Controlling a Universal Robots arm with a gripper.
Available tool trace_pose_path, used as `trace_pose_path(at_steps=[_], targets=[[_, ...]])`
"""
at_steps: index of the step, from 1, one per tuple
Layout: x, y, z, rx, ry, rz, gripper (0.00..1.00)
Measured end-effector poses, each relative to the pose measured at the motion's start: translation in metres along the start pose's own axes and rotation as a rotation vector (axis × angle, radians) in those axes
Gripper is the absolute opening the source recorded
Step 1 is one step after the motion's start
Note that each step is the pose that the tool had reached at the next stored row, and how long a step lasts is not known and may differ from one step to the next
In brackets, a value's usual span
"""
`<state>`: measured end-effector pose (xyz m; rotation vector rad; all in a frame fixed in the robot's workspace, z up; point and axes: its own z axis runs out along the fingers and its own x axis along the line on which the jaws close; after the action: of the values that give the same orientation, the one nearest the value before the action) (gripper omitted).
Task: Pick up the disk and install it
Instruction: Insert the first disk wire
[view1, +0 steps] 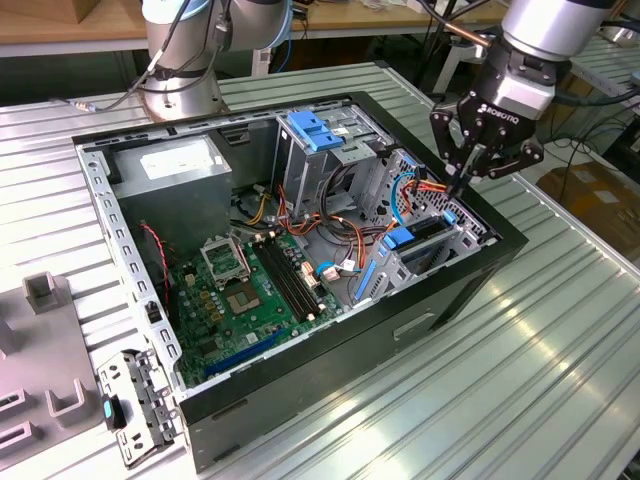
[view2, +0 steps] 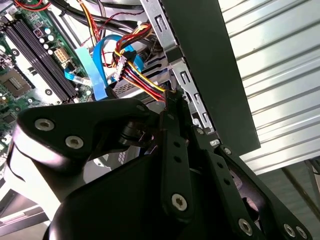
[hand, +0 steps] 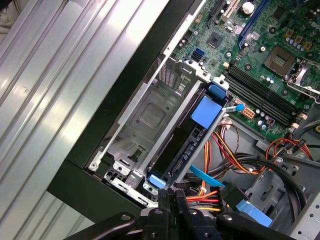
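Exterior view: your black gripper hovers, fingers pinched on the coloured cables, over the open computer case's drive bay; the dark blue-railed disk apparently sits seated there already; judge seating next, perhaps pressing gently.

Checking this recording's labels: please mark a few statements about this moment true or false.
1. The black two-fingered gripper hangs over the corner of the open black computer case at the exterior view's right. True.
2. Its fingers are spread wide apart. False: they are closed together to a point, with the coloured cables between them.
3. The dark flat disk with blue side rails lies on the ribbed metal table outside the case. False: it sits in the grey metal bay inside the case.
4. The green motherboard is exposed. True.
5. The gripper carries the disk. False: its fingertips are near the disk's end, by the coloured cables.
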<state>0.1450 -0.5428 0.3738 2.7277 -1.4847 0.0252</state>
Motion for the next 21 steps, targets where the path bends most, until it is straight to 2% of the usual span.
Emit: trace_pose_path(at_steps=[7, 12, 13, 15, 16, 20, 21], targets=[[-0.0021, 0.0033, 0.0, -0.0004, -0.0003, 0.013, 0.16], [-0.0031, 0.0046, 0.0001, -0.0022, -0.0018, 0.072, 0.16], [-0.0038, 0.0057, 0.0, -0.0024, -0.0017, 0.074, 0.16], [-0.0082, 0.0127, 0.0001, -0.0024, -0.0018, 0.076, 0.16], [-0.0093, 0.0146, 0.0002, -0.0028, -0.0022, 0.091, 0.16], [-0.0096, 0.0147, 0.0004, -0.0047, -0.0033, 0.143, 0.16], [-0.0096, 0.0147, 0.0007, -0.0054, -0.0039, 0.168, 0.16]])
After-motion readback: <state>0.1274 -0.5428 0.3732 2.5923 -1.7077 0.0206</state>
